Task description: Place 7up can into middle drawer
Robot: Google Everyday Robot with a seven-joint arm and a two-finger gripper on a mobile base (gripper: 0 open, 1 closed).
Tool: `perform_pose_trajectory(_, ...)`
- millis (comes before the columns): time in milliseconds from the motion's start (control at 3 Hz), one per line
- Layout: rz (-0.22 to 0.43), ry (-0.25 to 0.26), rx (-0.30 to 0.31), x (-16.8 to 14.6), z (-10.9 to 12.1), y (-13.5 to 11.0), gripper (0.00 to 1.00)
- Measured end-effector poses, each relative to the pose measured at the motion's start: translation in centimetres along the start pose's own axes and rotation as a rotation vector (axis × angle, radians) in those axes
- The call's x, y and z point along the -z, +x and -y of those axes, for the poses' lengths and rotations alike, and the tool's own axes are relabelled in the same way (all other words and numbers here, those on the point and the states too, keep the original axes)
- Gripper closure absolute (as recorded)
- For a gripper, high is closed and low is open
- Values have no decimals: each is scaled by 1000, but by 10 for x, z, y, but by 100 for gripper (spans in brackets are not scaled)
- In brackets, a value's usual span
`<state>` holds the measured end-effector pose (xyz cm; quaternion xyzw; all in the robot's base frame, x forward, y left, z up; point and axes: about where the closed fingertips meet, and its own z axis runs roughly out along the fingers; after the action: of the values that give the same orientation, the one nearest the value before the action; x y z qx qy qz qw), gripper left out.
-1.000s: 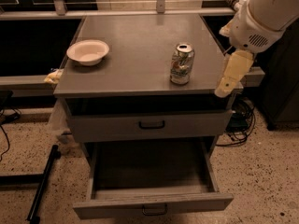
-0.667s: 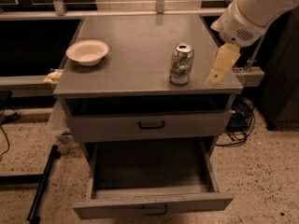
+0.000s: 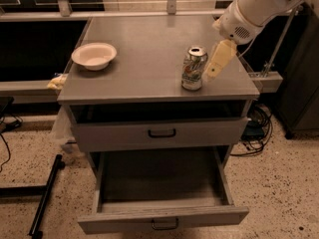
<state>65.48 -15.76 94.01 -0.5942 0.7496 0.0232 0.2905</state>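
The 7up can [image 3: 193, 67] stands upright on the grey cabinet top [image 3: 144, 49], right of centre near the front edge. My gripper [image 3: 218, 61] hangs from the white arm [image 3: 249, 9] just right of the can, close beside it and at its height, apart from it. The middle drawer [image 3: 164, 222] is pulled far out below, its deep tray showing nothing inside and its small dark handle on the low front panel.
A cream bowl [image 3: 93, 55] sits at the left of the cabinet top. The taller-fronted upper drawer [image 3: 159, 132] is shut. A yellowish object [image 3: 57, 82] lies at the cabinet's left edge. Cables [image 3: 255, 128] lie on the floor at right, and a black pole [image 3: 45, 198] at left.
The gripper has moved left and farther back across the cabinet's right edge, ending close beside the can. The can, bowl and drawers have not moved.
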Motion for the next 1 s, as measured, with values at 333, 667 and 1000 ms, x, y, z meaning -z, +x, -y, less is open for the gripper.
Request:
perform_pose_trajectory(333,57,-34,-49,-23,11,-5,0)
perform_pose_trajectory(667,109,-75,-103,-45,15,-6,0)
perform_pose_trajectory(1000,153,-109,-138,-63,15,-10,0)
